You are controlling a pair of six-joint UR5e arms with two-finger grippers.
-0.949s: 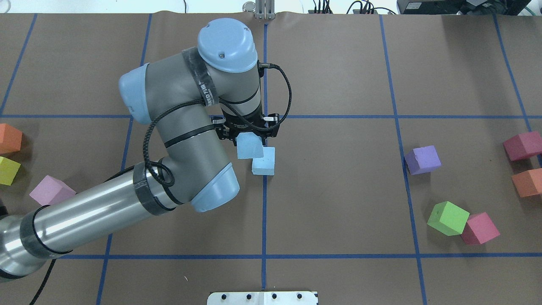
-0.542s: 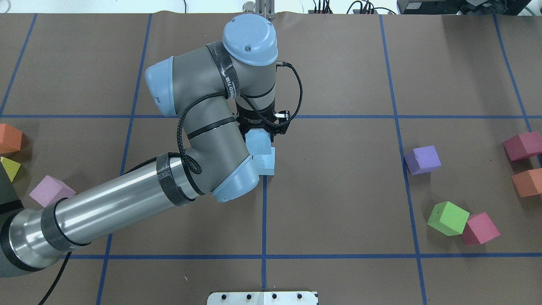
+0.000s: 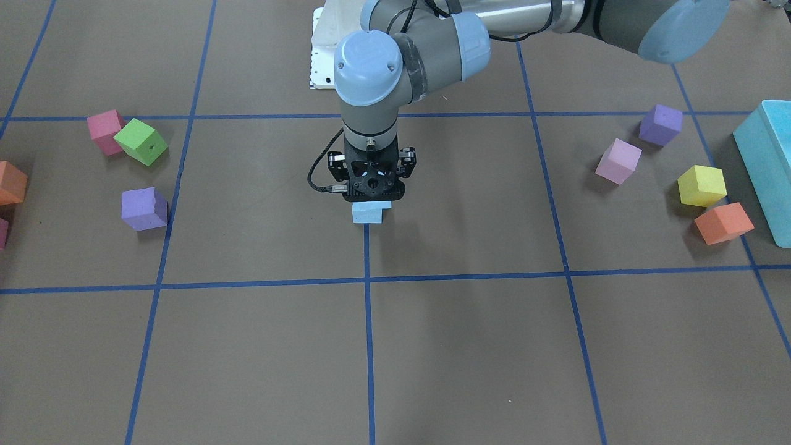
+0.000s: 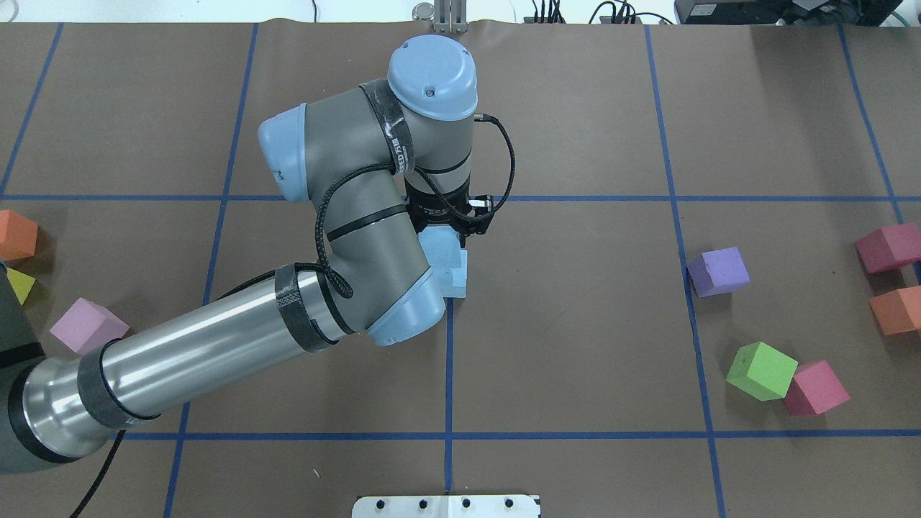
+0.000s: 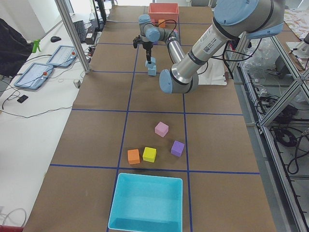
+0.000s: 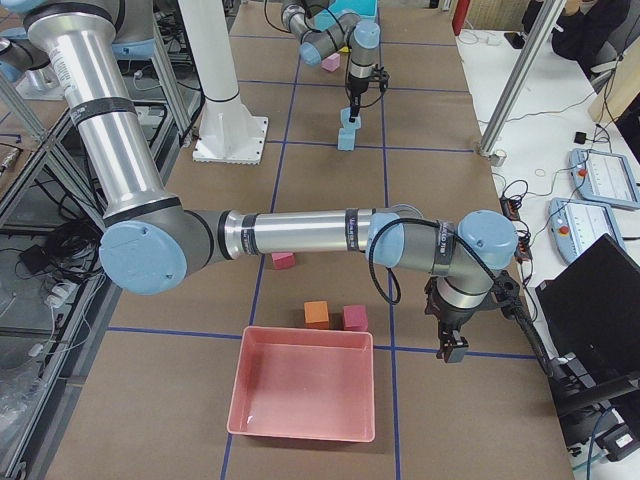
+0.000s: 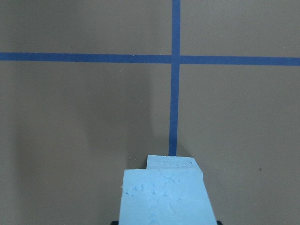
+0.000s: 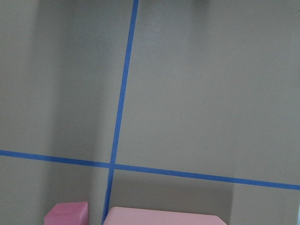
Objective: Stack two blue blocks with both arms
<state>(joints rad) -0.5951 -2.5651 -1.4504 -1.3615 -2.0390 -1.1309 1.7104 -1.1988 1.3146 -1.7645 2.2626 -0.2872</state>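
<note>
Overhead exterior: left arm (image 4: 360,237) partly hides upper blue block (image 4: 442,248) and lower block (image 4: 457,278).

Brown taped table (image 4: 575,345) bears scattered foam cubes (image 4: 717,272), two blue blocks, one held

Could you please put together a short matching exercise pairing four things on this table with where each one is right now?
1 upper blue block
2 lower blue block
3 green cube
4 turquoise box

A touching a pink cube
B on the table, partly under another blue block
C gripped in the left pincer
D empty, at the table's end

Pairs: 1-C, 2-B, 3-A, 4-D.
</note>
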